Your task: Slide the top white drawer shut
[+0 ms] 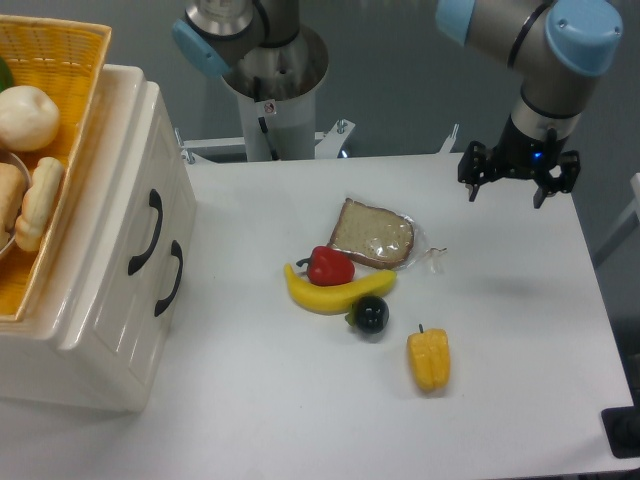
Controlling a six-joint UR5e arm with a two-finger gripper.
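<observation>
**At the counter's left edge: cabinet and top drawer, gripper far right**

At far left, a yellow wicker basket (pixel 60 70) sits on the glossy cream-white cabinet (pixel 100 340), holding pale bread rolls (pixel 30 205) and a round white item (pixel 27 117).

The top white drawer (pixel 135 190), with panelled front and curved black handle (pixel 146 232), is the upper of two. The lower drawer front (pixel 150 320) carries a matching black handle (pixel 170 278). How far the top drawer stands out: cannot tell from this angle.

Mid-counter (pixel 250 420): a red pepper (pixel 329 266) touching a yellow banana (pixel 335 292); a wrapped bread slice (pixel 372 234) just behind; a small dark round fruit (pixel 369 314) beside the banana; a yellow bell pepper (pixel 428 360) nearby, apart.

Far right, the black two-finger gripper (pixel 517 185) hangs above the counter's back corner, fingers spread, pinching nothing, well apart from the cabinet.
</observation>
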